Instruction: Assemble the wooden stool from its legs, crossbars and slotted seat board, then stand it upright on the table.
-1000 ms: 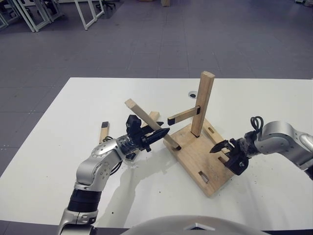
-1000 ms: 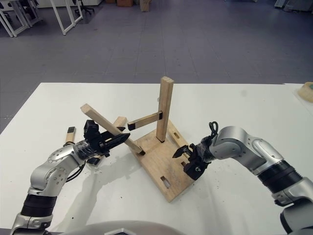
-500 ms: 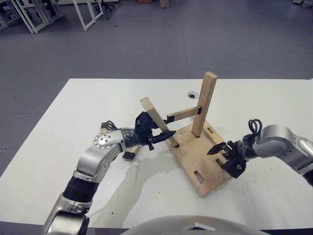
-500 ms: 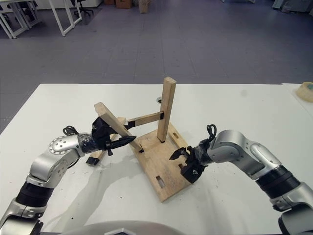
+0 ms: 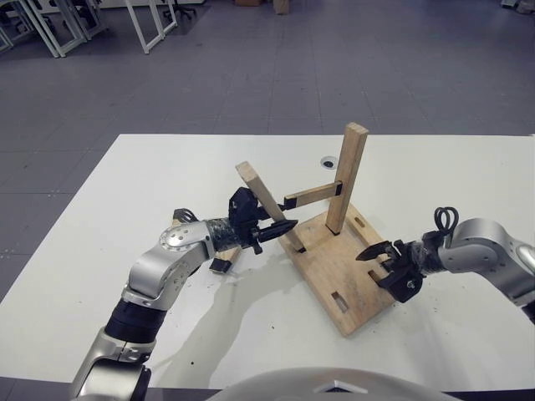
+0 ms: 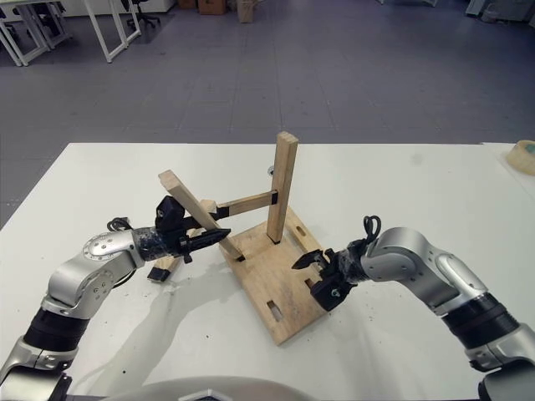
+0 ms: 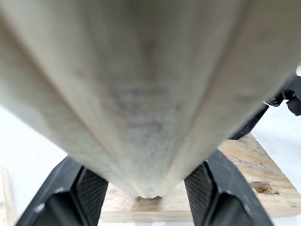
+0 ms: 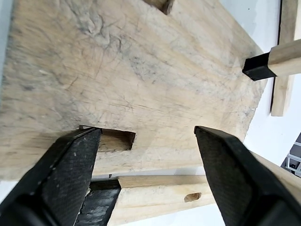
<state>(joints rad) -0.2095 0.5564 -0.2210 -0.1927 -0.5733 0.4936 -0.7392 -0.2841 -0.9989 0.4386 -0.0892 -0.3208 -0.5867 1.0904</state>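
The slotted seat board (image 5: 330, 266) lies flat on the white table. One leg (image 5: 348, 171) stands upright in a far slot, with a black-tipped crossbar (image 5: 313, 196) sticking out of it to the left. A second leg (image 5: 266, 205) leans up to the left, its lower end at the board's left corner. My left gripper (image 5: 276, 230) is shut on this leg at mid-length; the black fingers (image 7: 84, 197) flank the wood in the left wrist view. My right gripper (image 5: 376, 266) hangs open just over the board's right edge, beside a slot (image 8: 115, 141).
Another wooden piece (image 8: 160, 197) lies along the board's right edge under my right gripper. Loose black-tipped pieces (image 5: 221, 261) rest on the table beneath my left forearm. A round cable hole (image 5: 328, 159) sits behind the stool parts.
My left arm has swung right and tipped the held leg steeper, its lower end staying at the board's corner. The right gripper has stayed open by the board's right edge.
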